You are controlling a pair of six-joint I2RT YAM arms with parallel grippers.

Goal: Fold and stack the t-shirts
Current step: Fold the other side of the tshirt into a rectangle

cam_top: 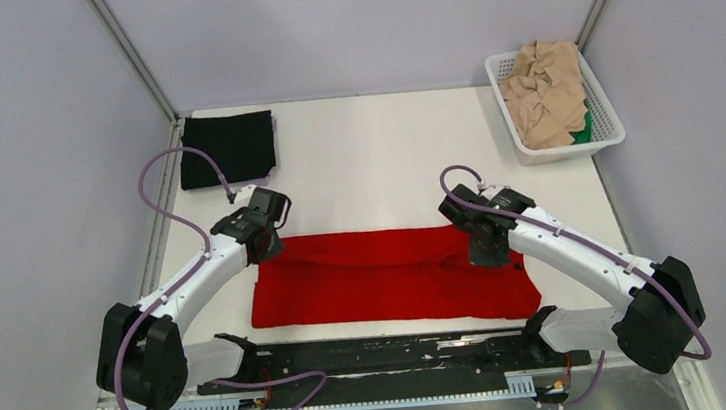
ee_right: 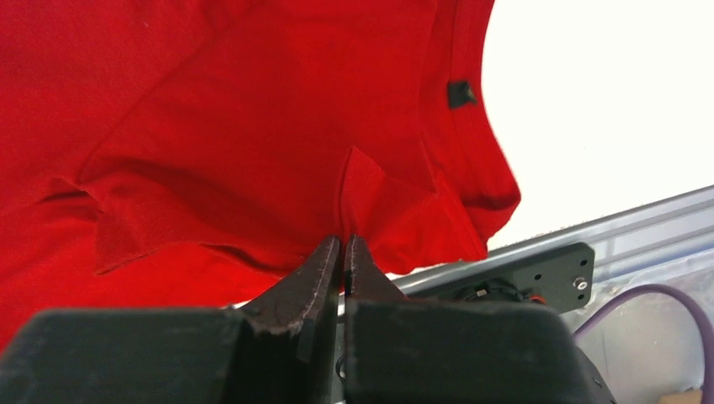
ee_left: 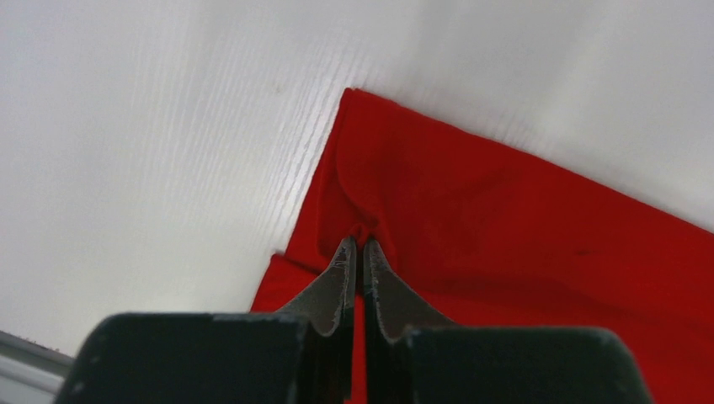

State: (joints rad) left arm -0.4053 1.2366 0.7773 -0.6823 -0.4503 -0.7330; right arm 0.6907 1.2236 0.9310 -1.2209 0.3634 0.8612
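Seen from my remote station: the left arm reaches forward, elbow bent, its left gripper (ee_left: 359, 242) pinched tight on the far left corner of the red t-shirt (cam_top: 386, 281), which lies flat across the near middle of the table (cam_top: 384, 153). The right arm mirrors it, its right gripper (ee_right: 343, 241) clamping a fold near the collar.
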